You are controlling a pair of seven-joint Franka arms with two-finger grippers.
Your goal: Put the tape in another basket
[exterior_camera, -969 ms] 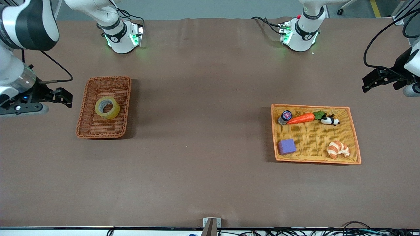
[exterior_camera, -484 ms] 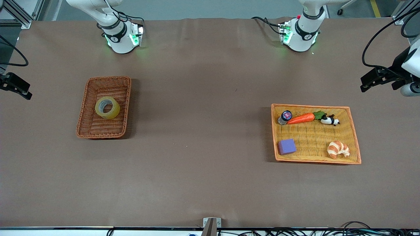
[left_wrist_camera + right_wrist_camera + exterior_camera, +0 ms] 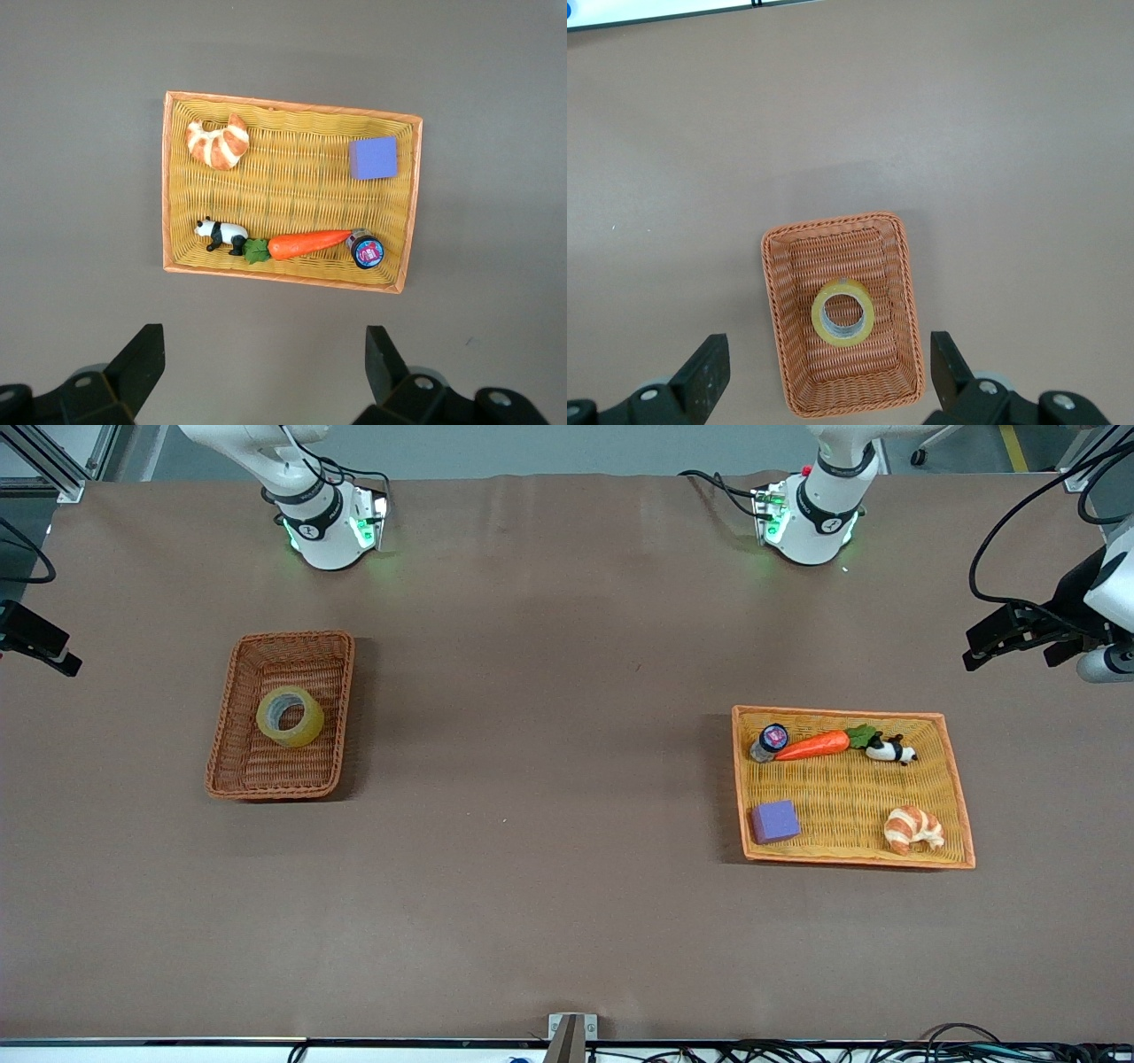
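The tape (image 3: 290, 716), a yellowish ring with a grey core, lies flat in the reddish-brown wicker basket (image 3: 232, 691) toward the right arm's end of the table. In the right wrist view the tape (image 3: 842, 310) and the basket (image 3: 772, 292) show well below my right gripper (image 3: 826, 356), which is open and empty. In the front view only part of my right gripper (image 3: 35, 645) shows, at the picture's edge. My left gripper (image 3: 999, 636) is open and empty, up in the air past the shallow tray; it also shows in the left wrist view (image 3: 263, 352).
The orange-yellow shallow tray (image 3: 846, 859) lies toward the left arm's end. It holds a carrot (image 3: 813, 745), a panda toy (image 3: 890, 750), a small jar (image 3: 771, 740), a purple block (image 3: 775, 821) and a croissant (image 3: 914, 828). It also shows in the left wrist view (image 3: 167, 186).
My right arm has pulled back from beside the basket and up, almost out of the front view. My left gripper has hardly moved. The tape has not moved.
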